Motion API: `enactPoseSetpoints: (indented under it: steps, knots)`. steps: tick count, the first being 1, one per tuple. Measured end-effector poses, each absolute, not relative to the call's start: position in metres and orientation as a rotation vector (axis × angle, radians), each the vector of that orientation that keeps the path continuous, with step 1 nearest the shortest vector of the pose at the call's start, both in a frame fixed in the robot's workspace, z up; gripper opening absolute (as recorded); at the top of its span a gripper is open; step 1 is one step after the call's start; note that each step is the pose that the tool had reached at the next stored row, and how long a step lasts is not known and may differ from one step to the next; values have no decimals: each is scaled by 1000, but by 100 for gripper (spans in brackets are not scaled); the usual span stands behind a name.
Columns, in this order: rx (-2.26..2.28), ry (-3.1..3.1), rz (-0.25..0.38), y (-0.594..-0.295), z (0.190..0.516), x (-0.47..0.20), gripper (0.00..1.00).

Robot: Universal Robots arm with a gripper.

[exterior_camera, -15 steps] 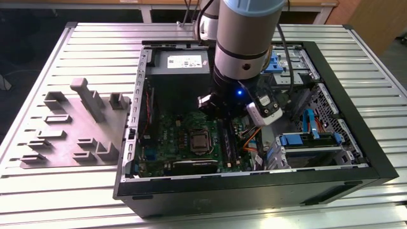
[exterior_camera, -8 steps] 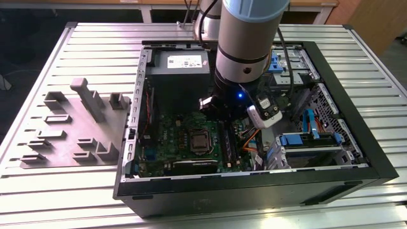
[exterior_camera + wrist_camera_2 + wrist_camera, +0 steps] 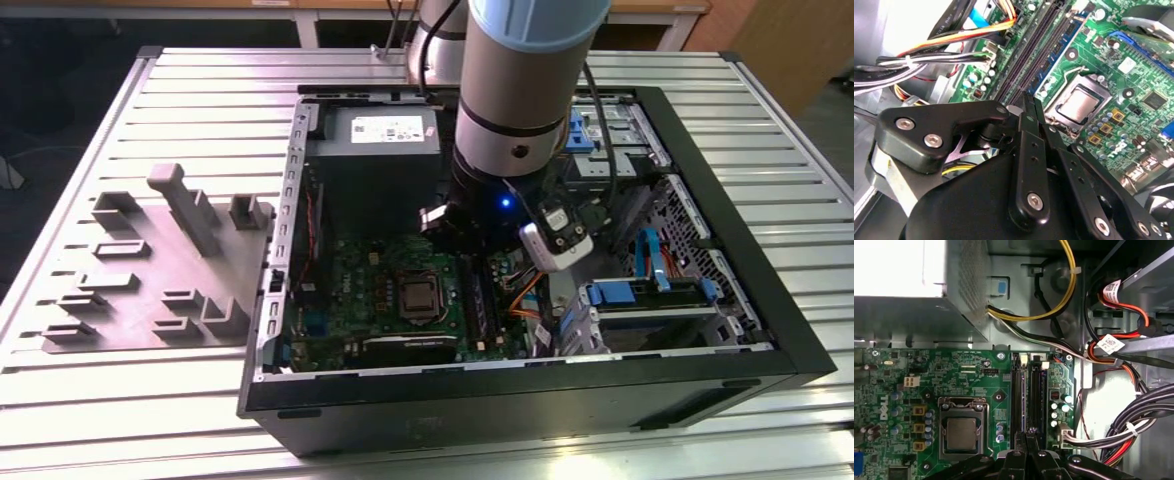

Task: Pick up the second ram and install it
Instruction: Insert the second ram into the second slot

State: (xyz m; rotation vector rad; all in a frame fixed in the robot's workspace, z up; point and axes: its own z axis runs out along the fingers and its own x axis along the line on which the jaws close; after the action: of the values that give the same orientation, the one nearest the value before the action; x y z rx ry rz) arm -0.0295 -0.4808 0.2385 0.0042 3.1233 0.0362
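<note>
Setting: an open computer case [image 3: 787, 330] lies on a slatted metal tabletop [image 3: 200, 80], in the middle of the exterior view.
Arm: the grey arm [image 3: 514, 100] comes down from the top centre of the exterior view into the case, over the green motherboard [image 3: 360, 300].
Jaws: the gripper [image 3: 1030, 432] hangs just above the black slot strips [image 3: 1019, 390]. In both wrist views its jaws are narrow, with only a thin gap between the tips. I cannot tell whether anything is pinched there.
Second ram: in the first wrist view a thin dark edge [image 3: 1028, 395] runs along the slot strips, straight out from the jaw tips. I cannot tell whether this is the stick seated or held.
Neighbours: the processor socket [image 3: 961, 432] sits beside the slots on the board, and the cable bundle [image 3: 1134, 425] lies on their other side.
Second wrist view: the gripper [image 3: 1031, 100] points at the slot strips [image 3: 1034, 50], with the socket [image 3: 1079, 105] close by.
Fixture: a grey moulded tray [image 3: 147, 270] rests on the tabletop at the exterior view's left, well apart from the arm.
</note>
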Motion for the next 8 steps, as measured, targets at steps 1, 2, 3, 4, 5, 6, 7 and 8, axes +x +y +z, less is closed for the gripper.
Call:
enactPoseSetpoints:
  steps: [1, 2, 3, 4, 5, 6, 7, 8]
  knots:
    - [4, 3123, 36, -481, 238, -29, 11]
    - [4, 3123, 37, -481, 237, -29, 11]
    - [4, 3123, 40, -480, 236, -29, 11]
    - [4, 3123, 43, -480, 235, -29, 11]
    - [5, 3123, 44, -480, 235, -29, 11]
    - [4, 3123, 44, -480, 235, -29, 11]
    - [4, 3124, 44, -480, 235, -29, 11]
    - [5, 3123, 44, -480, 234, -30, 11]
